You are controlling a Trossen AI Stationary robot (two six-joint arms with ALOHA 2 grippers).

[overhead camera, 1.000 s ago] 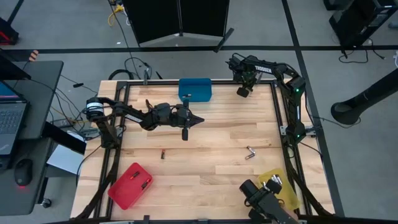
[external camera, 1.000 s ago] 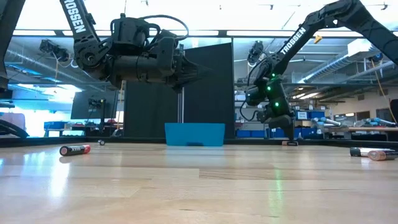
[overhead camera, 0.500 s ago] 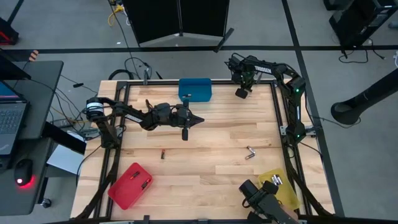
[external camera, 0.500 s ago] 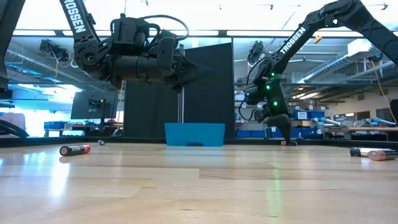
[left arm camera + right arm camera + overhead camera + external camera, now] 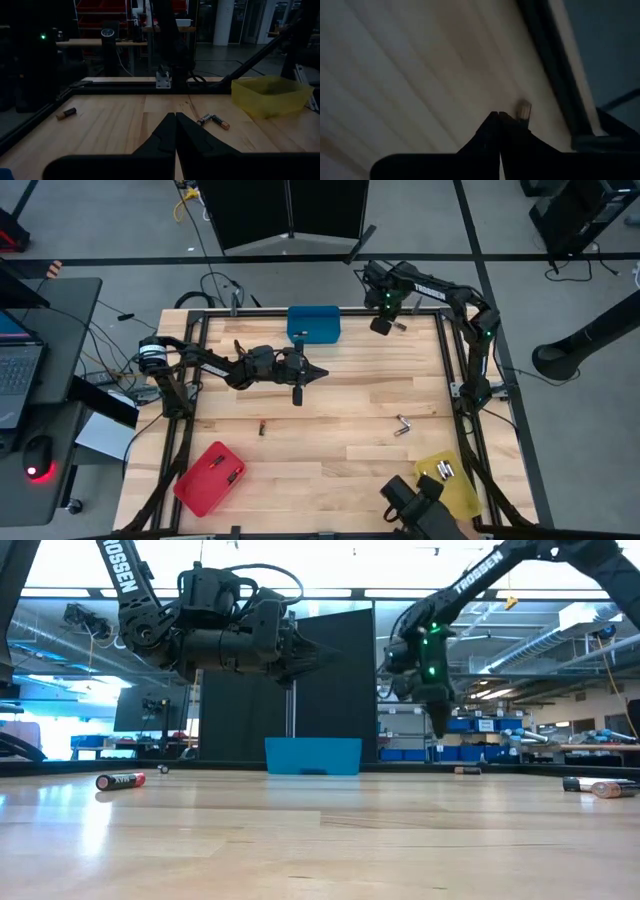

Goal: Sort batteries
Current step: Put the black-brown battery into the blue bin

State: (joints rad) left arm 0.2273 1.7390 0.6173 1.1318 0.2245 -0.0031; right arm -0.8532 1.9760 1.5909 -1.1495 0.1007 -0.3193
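Centrally, lone battery [image 5: 262, 426] lengthwise front-to-back

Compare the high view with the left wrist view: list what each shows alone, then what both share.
High view only: the red bin, the blue bin and the right gripper at the far edge. Left wrist view only: the room's shelving beyond the table. Both: the yellow bin, the pair of batteries on the wood, the lone battery and the left gripper, shut and empty.
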